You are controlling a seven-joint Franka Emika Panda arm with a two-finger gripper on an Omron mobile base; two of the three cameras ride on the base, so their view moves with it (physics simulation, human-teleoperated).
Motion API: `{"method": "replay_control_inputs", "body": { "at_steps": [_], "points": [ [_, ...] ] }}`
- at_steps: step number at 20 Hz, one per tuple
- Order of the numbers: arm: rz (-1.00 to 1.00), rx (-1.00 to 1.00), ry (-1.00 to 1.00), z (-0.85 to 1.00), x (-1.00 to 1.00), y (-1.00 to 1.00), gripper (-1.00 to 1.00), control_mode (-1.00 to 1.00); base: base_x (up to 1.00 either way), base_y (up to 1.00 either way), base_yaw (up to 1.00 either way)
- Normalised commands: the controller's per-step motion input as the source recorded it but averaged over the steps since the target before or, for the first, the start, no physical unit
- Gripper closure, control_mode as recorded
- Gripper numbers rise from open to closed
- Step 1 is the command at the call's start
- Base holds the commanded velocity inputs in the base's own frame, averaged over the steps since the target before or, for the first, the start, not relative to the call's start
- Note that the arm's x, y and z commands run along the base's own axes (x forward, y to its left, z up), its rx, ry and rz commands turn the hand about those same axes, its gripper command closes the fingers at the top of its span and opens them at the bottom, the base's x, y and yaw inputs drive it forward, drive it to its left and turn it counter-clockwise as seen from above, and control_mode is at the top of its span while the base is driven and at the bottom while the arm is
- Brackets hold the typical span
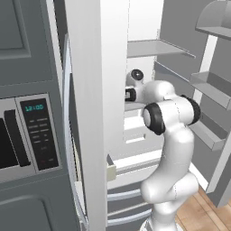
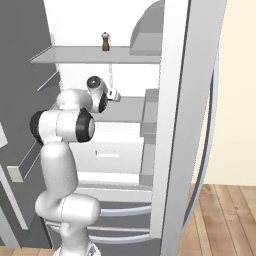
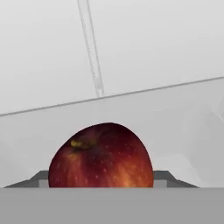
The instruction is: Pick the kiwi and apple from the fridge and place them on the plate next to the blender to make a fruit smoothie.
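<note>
Close to the hand camera, the apple (image 3: 102,156) sits at 6 o'clock of the hand view, a dark red, speckled, glossy round fruit with a yellowish dimple at its upper left, resting on a pale grey shelf (image 3: 183,127) inside the fridge (image 2: 172,125) with the smooth white back wall behind it and a thin vertical seam running up toward 12 o'clock; whether the gripper is spread or closed around the fruit cannot be told, since its tips are hidden. From the left base view, the white Franka arm (image 1: 173,149) with dark joints rises from 5 o'clock and reaches toward 12 o'clock into the open fridge, partly screened by the tall white edge of the fridge door (image 1: 97,113) standing between camera and interior. At 9 o'clock of that view a grey built-in microwave (image 1: 27,135) shows a dark control panel with a small teal display, its digits reading 12:00. From the right base view, a brown pepper-mill bottle (image 2: 105,41) with a pale top stands upright on the upper grey shelf at 12 o'clock, above the wrist; white drawers (image 2: 110,155) lie below, and warm wooden flooring (image 2: 225,220) shows at 4 o'clock
</note>
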Motion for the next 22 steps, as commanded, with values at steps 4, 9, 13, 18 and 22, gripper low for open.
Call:
{"method": "replay_control_inputs", "body": {
  "at_steps": [4, 9, 13, 18, 22],
  "points": [
    [0.00, 0.00, -0.33, 0.57, -1.00, -0.23, 1.00, -1.00, 0.00, 0.00, 0.00],
    [0.00, 0.00, -0.08, 0.98, -1.00, -0.22, 1.00, -1.00, 0.00, 0.00, 0.00],
    [0.00, 0.00, 0.00, 1.00, -1.00, -0.31, 1.00, -1.00, 0.00, 0.00, 0.00],
    [0.00, 0.00, 0.02, 0.86, -1.00, -0.34, 1.00, -1.00, 0.00, 0.00, 0.00],
    [0.00, -0.04, 0.21, 0.66, -1.00, -0.08, 1.00, -1.00, 0.00, 0.00, 0.00]
  ]
}}
